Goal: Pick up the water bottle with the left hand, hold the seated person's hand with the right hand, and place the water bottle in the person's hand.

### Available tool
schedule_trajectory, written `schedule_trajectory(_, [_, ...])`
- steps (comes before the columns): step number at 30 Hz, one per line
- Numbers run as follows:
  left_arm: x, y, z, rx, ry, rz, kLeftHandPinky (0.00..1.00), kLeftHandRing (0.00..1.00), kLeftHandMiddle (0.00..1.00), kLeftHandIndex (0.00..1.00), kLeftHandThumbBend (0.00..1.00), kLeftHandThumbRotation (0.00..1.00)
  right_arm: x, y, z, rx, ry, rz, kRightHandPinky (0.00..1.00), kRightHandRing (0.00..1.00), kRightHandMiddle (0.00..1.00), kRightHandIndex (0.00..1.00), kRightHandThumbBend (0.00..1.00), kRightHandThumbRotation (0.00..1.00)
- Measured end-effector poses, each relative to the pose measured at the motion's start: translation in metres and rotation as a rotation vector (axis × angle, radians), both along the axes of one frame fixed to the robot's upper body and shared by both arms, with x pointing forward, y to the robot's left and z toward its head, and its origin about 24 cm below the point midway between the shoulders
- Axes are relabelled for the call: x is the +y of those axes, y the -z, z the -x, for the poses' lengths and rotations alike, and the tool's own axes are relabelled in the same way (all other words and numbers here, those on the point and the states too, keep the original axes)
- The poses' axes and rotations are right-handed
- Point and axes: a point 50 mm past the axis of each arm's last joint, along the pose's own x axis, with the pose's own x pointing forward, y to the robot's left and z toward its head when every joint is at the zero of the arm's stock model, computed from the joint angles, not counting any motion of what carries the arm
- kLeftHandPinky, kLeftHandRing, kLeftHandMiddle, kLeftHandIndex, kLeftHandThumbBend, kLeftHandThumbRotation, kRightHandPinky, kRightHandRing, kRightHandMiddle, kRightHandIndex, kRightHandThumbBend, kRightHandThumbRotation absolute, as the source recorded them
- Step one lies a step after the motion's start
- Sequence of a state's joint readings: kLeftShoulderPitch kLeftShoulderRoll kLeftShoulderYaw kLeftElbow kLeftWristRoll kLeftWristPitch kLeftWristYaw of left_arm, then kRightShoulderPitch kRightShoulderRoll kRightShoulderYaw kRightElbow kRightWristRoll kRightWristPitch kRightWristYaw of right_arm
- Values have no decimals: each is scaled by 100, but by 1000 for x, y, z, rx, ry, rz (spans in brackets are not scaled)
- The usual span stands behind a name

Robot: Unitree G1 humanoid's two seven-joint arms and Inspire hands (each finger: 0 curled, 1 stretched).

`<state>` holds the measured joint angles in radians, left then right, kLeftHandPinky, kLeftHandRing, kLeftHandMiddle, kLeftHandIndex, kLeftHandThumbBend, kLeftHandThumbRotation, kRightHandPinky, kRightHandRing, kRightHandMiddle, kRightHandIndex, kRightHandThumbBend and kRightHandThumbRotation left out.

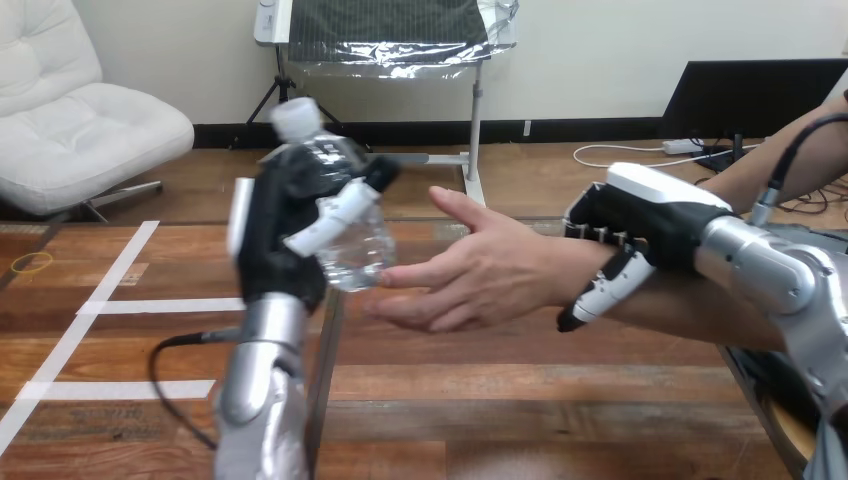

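Your left hand [275,230], to the left of the person's hand [490,275], has its fingers and thumb curled round the water bottle [355,245]. It holds the bottle aloft with the white cap [296,118] uppermost and leaning away from the person's hand. The bottle's lower end lies at that hand's fingertips, though you cannot tell whether they touch. The person's hand is open, its palm turned toward the bottle. To its right, your right hand [645,225] sits over the person's wrist [570,272], with its fingers [600,290] curled down round it.

Glossy clear plastic water bottle [356,250] (crinkled), metal left forearm [262,372]
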<state>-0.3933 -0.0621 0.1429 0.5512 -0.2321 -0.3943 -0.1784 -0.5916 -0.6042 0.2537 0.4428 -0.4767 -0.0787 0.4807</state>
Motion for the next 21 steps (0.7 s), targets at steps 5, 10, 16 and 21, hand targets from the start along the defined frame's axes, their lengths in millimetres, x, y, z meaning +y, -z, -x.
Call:
schedule_trajectory(5, [-9,2,-4,19,22,16,24,27,32,33,68,0,6,0,-1,3,-2,-8,24,30,37,37,86,5])
schedule_trajectory(10, [-17,4,-7,35,45,41,24,28,32,34,68,0,10,-1,-2,2,-11,-12,23,28,35,36,86,4])
schedule_trajectory(16, [-24,4,-10,34,60,55,25,28,32,34,71,0,15,-1,-3,1,-15,-19,21,26,33,35,87,4])
schedule_trajectory(21, [-25,0,-11,18,59,54,25,28,32,34,72,0,17,-1,-4,4,-10,-23,20,26,33,35,87,5])
